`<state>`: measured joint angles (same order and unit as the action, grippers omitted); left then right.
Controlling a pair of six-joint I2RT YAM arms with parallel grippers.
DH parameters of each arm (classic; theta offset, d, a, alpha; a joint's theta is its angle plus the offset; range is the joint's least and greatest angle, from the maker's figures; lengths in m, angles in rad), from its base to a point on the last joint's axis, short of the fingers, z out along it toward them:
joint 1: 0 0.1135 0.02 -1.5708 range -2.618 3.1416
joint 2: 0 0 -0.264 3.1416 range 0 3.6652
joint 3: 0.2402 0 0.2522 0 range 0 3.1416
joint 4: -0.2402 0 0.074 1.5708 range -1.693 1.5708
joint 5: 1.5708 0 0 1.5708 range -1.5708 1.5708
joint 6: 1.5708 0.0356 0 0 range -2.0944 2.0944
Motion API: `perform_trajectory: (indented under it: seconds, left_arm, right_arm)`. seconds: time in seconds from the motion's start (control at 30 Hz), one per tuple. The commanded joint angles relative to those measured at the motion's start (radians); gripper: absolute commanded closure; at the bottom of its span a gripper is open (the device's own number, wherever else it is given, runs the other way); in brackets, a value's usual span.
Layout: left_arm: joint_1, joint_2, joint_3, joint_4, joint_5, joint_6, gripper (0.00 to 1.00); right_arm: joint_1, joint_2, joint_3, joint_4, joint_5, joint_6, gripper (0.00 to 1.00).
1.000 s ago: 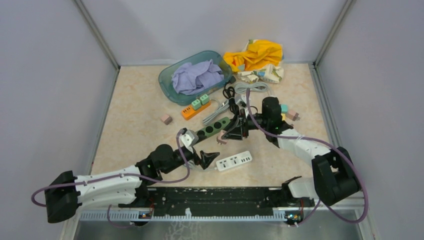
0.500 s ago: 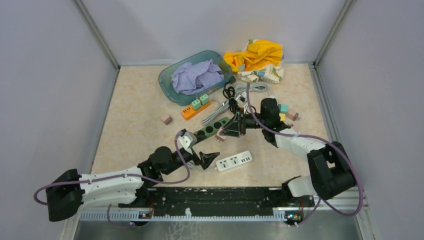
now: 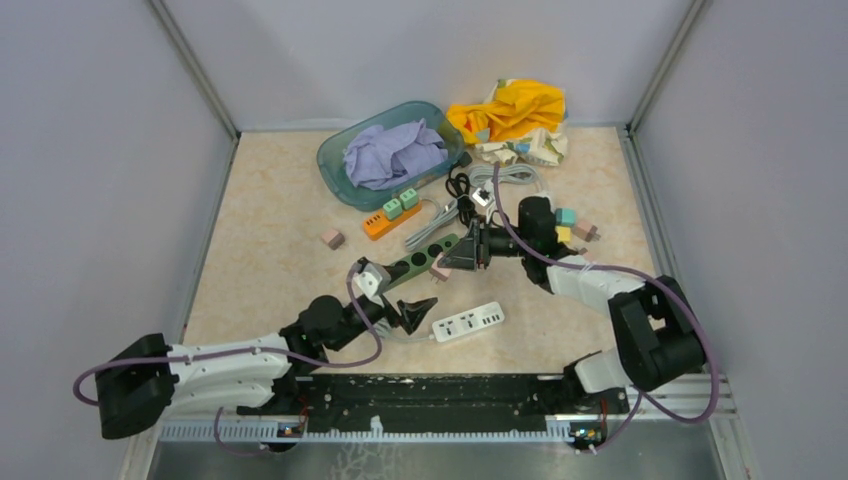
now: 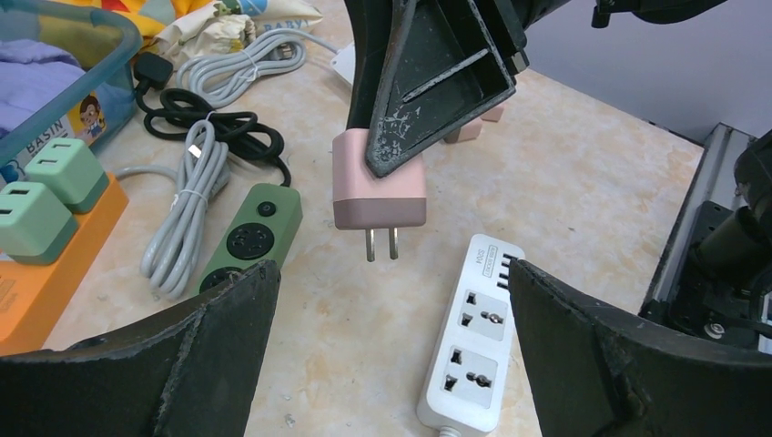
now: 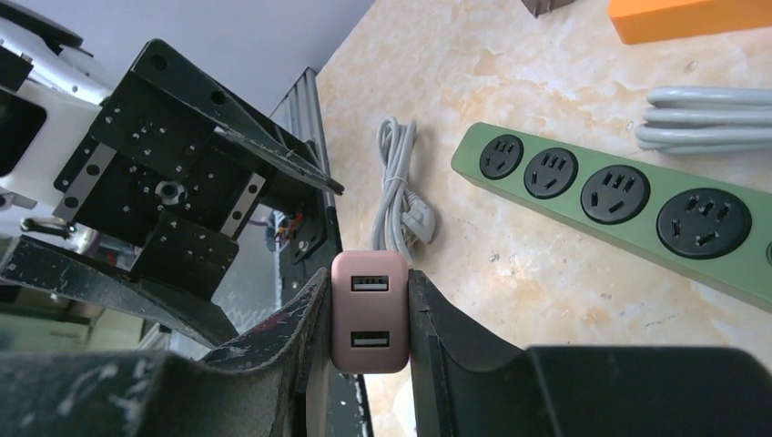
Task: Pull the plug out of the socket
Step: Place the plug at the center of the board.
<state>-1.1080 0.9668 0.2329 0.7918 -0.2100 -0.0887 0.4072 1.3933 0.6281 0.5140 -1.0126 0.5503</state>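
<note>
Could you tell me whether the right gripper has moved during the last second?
Yes, slightly: the right gripper, shut on the pink plug, has shifted up the top view, away from the white power strip.

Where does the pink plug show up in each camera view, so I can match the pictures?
Top external: pink plug just right of centre, at the right gripper tip.
Left wrist: pink plug upper centre, prongs pointing down.
Right wrist: pink plug bottom centre, between the fingers, USB ports facing the camera.
Shared landmark: the green power strip, near it in all three.
</note>
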Motion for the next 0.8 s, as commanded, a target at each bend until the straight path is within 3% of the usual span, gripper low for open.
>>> perform_trajectory:
  seconds: [0.0, 0.53, 0.67, 0.77]
  left_arm:
    - [0.006, 0.015, -0.013, 0.059, -0.069, 0.003, 0.0]
    - [0.006, 0.046, -0.03, 0.083, -0.123, 0.009, 0.0]
    - [0.005, 0.056, -0.033, 0.108, 0.013, 0.134, 0.0]
    - [0.005, 0.08, -0.022, 0.115, 0.03, 0.196, 0.0]
  right_arm:
    - [-0.011, 0.022, 0.03, 0.021, 0.028, 0.068, 1.0]
    - [-0.011, 0.064, 0.054, -0.014, 0.042, 0.123, 1.0]
    - [-0.011, 0.076, 0.053, -0.004, 0.042, 0.154, 1.0]
    - [-0.01, 0.088, 0.054, 0.003, 0.041, 0.169, 1.0]
